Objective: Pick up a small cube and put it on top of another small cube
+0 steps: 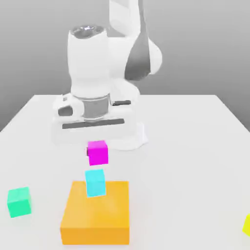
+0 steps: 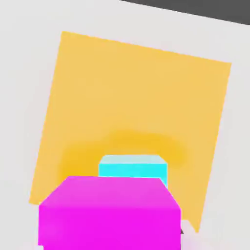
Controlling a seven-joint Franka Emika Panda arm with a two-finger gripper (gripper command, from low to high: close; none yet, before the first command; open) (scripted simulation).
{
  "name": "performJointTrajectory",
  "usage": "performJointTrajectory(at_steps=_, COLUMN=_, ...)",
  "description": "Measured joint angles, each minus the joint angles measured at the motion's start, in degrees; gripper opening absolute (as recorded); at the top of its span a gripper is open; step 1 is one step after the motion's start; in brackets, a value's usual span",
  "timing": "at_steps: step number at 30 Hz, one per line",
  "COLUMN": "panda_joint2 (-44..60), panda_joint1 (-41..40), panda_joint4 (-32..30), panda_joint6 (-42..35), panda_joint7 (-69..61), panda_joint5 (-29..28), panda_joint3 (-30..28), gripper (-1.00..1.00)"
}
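Magenta cube (image 1: 97,152) held aloft — above cyan cube (image 1: 95,182), apart.

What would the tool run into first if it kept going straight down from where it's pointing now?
Probably the small cyan cube on the flat orange block; the held magenta cube would touch it first, though exact alignment is uncertain.

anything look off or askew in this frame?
Nothing stands out. The pink cube is held in the shut gripper, square above the cyan cube, not touching it. The cyan cube sits upright on the orange block. Green cube and yellow cube rest on the table.
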Motion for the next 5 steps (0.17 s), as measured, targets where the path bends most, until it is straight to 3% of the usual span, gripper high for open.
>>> performJointTrajectory(at_steps=1, panda_joint2=2.0, panda_joint1=0.1, panda_joint4=-0.31, panda_joint6=2.29, panda_joint7=-0.19, panda_joint5=0.29, panda_joint3=-0.15, gripper=-1.0)
performJointTrajectory(at_steps=2, panda_joint2=3.13, panda_joint1=0.15, panda_joint4=-0.5, panda_joint6=3.61, panda_joint7=-0.31, panda_joint5=0.44, panda_joint3=-0.23, gripper=1.0)
performJointTrajectory(at_steps=5, panda_joint2=3.13, panda_joint1=0.15, panda_joint4=-0.5, panda_joint6=3.61, panda_joint7=-0.31, panda_joint5=0.44, panda_joint3=-0.23, gripper=1.0)
